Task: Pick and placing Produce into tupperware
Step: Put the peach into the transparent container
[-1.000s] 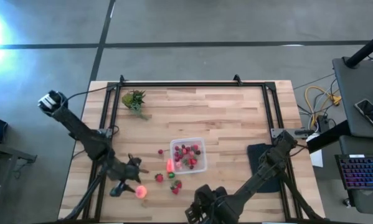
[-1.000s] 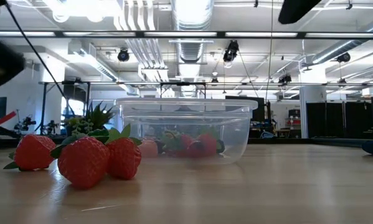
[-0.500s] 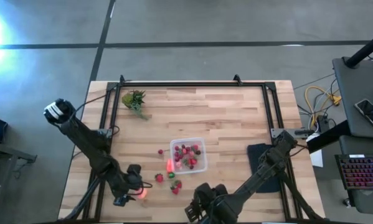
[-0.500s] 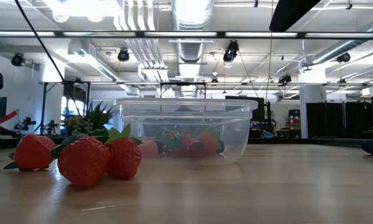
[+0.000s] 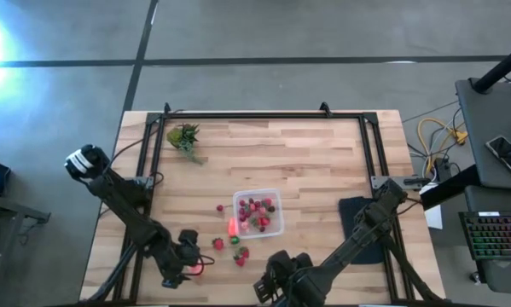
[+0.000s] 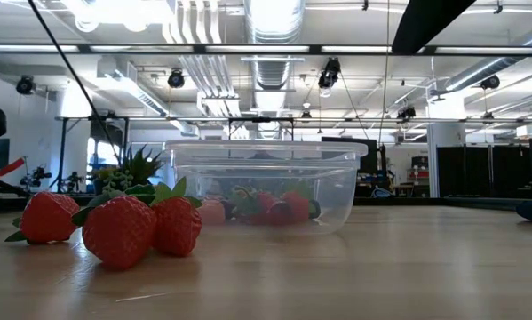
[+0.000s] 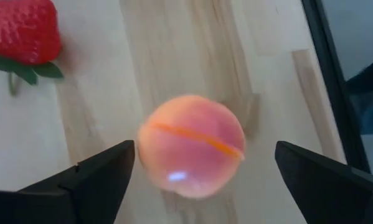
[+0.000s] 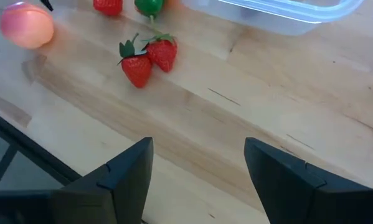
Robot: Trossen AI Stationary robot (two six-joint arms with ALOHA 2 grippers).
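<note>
My overhead camera looks straight down on the whole table (image 5: pixel 306 162), the low one sits at tabletop height facing the room, and both wrist cameras hover close above the wood, sharing the orange-pink fruit (image 7: pixel 191 145) (image 8: pixel 26 23).

Strawberries (image 5: pixel 239 254) crowd tupperware's (image 5: pixel 257 213) near side.

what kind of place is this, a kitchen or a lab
Most likely a robotics lab or workshop, not a kitchen. The low view shows an open ceiling with bare ducts and hanging lights, the high view shows a concrete floor around the wooden table, and a keyboard sits on a desk beside it.
</note>
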